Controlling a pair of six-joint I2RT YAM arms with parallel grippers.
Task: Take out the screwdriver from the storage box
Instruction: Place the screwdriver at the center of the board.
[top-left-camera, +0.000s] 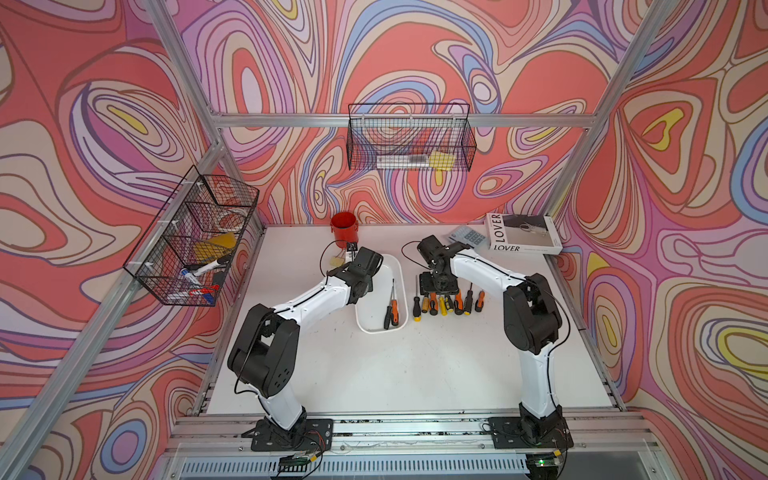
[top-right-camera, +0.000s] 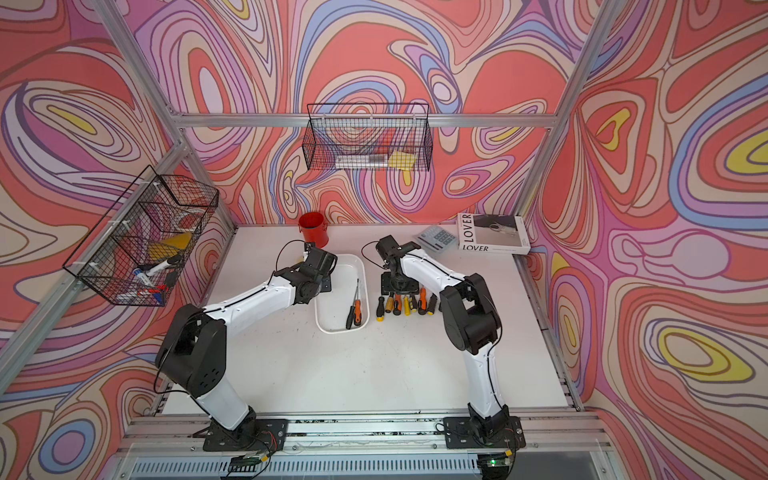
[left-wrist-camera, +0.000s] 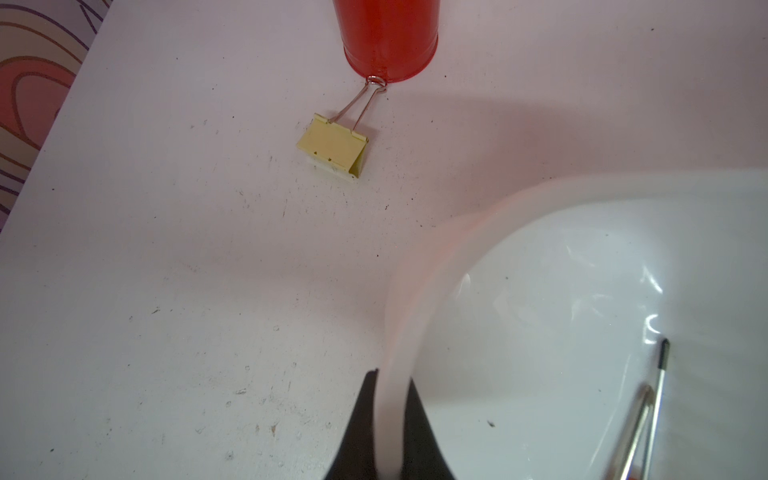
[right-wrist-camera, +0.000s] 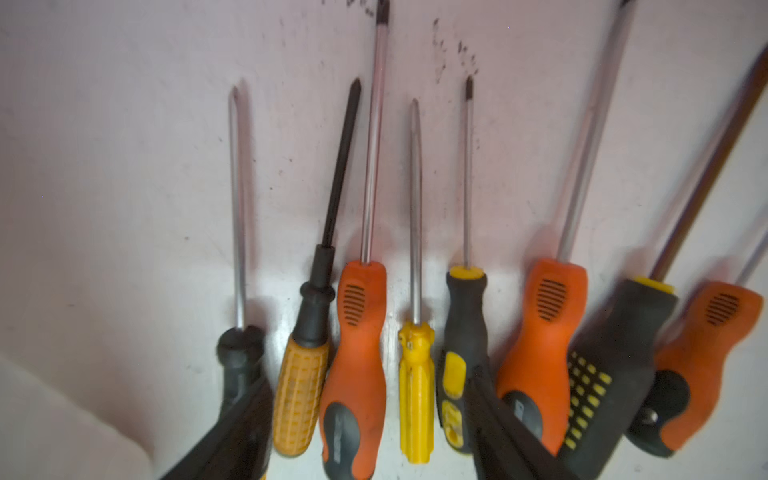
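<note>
White bench (top-left-camera: 415, 365) crowded: right hand (right-wrist-camera: 370, 374) wide, empty, astride screwdriver row (right-wrist-camera: 415, 291) — lift may scatter it; left hand (left-wrist-camera: 390, 382) pinches storage box (left-wrist-camera: 415, 270) rim — tug tips it.

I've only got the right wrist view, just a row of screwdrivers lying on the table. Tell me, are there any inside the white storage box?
Observer: Yes, two lie in the storage box: an orange-handled screwdriver and a black-handled screwdriver, side by side with their handles toward the robot.
Operator: And where is the left hand?
Observer: The left hand is shut on the storage box's rim, one finger inside and one outside, at the end nearer the red cup.
</note>
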